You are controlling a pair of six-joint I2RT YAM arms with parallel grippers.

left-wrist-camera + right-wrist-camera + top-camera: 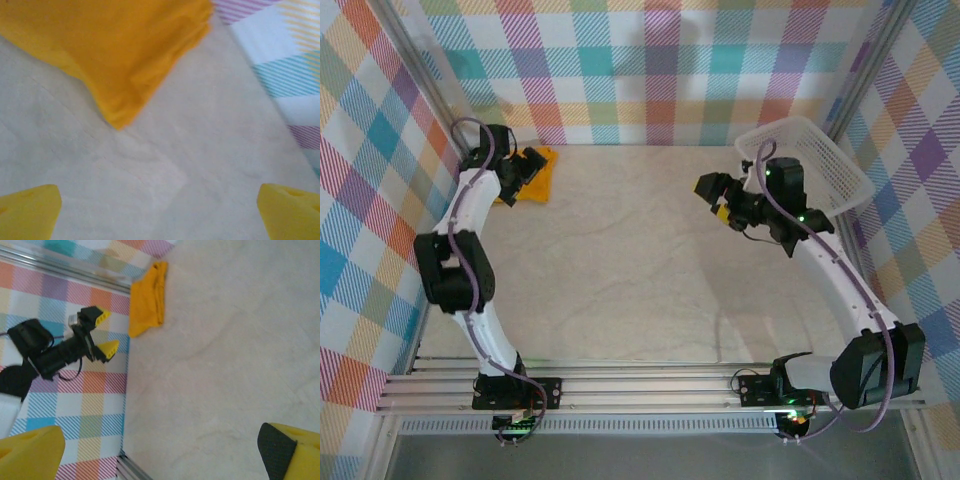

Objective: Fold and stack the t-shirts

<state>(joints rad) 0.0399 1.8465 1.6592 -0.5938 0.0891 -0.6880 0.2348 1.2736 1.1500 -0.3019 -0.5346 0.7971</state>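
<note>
A folded mustard-orange t-shirt (538, 178) lies at the back left corner of the table, close to the checked wall. In the left wrist view the t-shirt (120, 45) lies flat beyond the fingertips, one corner pointing toward me. My left gripper (523, 172) hovers right beside it, open, its yellow fingers (30, 210) spread wide with bare table between them. My right gripper (710, 198) hangs over the right half of the table, open and holding nothing. The right wrist view looks across to the t-shirt (147, 300) and the left gripper (105, 335).
A white mesh basket (825, 165) stands tilted at the back right, behind the right arm. Checked walls close in the table on the left, back and right. An aluminium rail (650, 385) runs along the near edge.
</note>
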